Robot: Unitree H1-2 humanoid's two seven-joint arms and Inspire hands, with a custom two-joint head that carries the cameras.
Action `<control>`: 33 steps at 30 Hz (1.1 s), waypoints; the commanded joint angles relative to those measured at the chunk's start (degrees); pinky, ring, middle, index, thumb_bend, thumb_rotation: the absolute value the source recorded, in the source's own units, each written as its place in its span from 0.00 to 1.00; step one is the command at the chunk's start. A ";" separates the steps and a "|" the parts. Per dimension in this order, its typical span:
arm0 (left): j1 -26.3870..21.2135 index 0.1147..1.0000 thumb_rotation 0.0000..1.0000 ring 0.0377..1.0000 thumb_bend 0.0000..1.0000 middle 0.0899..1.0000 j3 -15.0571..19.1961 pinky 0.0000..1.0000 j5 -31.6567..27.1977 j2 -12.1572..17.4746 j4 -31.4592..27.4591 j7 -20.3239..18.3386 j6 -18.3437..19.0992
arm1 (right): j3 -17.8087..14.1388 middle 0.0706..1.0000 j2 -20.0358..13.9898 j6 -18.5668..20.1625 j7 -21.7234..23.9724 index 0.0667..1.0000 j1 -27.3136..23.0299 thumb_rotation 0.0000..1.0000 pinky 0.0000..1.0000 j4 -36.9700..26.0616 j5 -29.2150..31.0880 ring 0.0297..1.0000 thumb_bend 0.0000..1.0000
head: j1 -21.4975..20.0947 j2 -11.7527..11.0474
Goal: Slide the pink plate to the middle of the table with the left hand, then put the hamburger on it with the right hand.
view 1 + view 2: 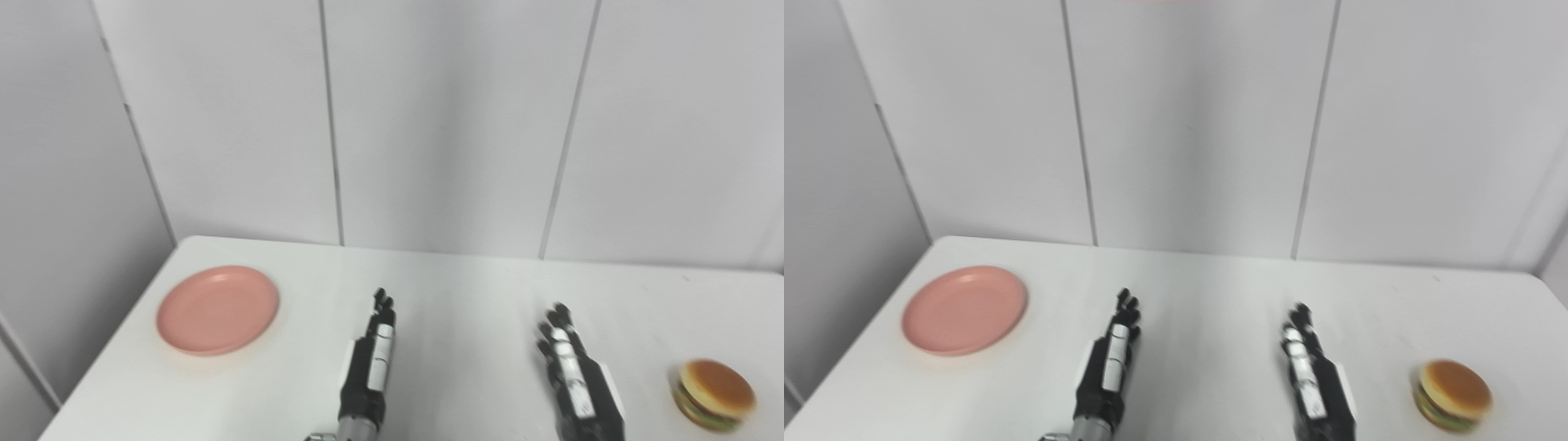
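1. Left hand [372,358]: over the table near its front edge, a bit left of centre. Fingers extended and pointing toward the back wall, edge-on to the camera. Holding nothing, fingers look straight, so I read it as open.
2. Right hand [572,367]: right of centre, same posture, fingers stretched forward and slightly spread. Empty, open. Image is a little motion-blurred here.
3. The two hands are well apart from each other, with bare white table [465,294] between them.
4. Pink plate [217,309]: flat on the table's left side, near the left edge, left of and a bit beyond the left hand. Not touching the hand. Nothing on it.
5. Hamburger [715,394]: on the table at far right, near the front edge, right of the right hand. Apart from the hand, upright, bun on top.
6. Behind the table: white panelled wall [429,122] with vertical seams.
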 commanded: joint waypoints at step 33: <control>-13.64 0.65 1.00 0.67 0.87 0.65 26.05 0.67 -9.67 24.68 6.20 6.30 1.52 | -0.15 1.00 -2.72 -1.94 2.93 1.00 1.01 0.85 1.00 -1.36 2.62 1.00 0.60 | 6.21 -2.05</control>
